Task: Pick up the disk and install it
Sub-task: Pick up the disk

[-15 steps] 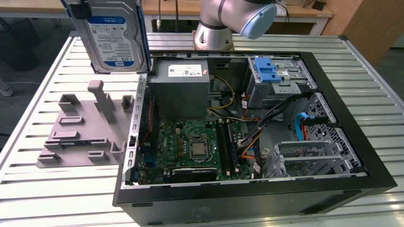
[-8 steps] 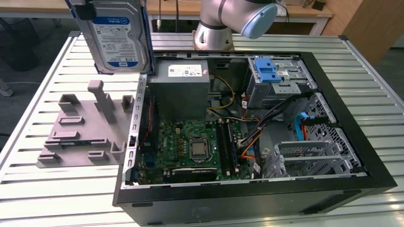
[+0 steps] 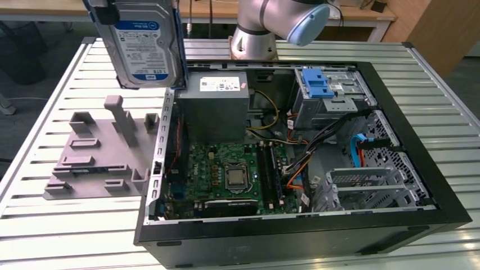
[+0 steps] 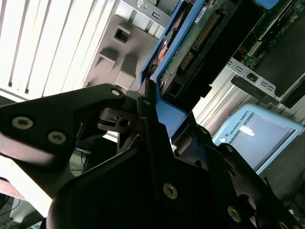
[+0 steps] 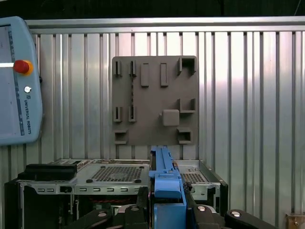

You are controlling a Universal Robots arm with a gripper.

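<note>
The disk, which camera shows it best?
The exterior view: the disk is held upright with its label face toward the camera. The second wrist view shows its circuit-board side close up; the first wrist view shows its blue rail edge-on.

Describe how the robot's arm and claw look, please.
The arm is a round silver-grey tube with a light blue cap on its joint. In the second wrist view, the claw is black, built of flat angular links held by small silver screws.
</note>
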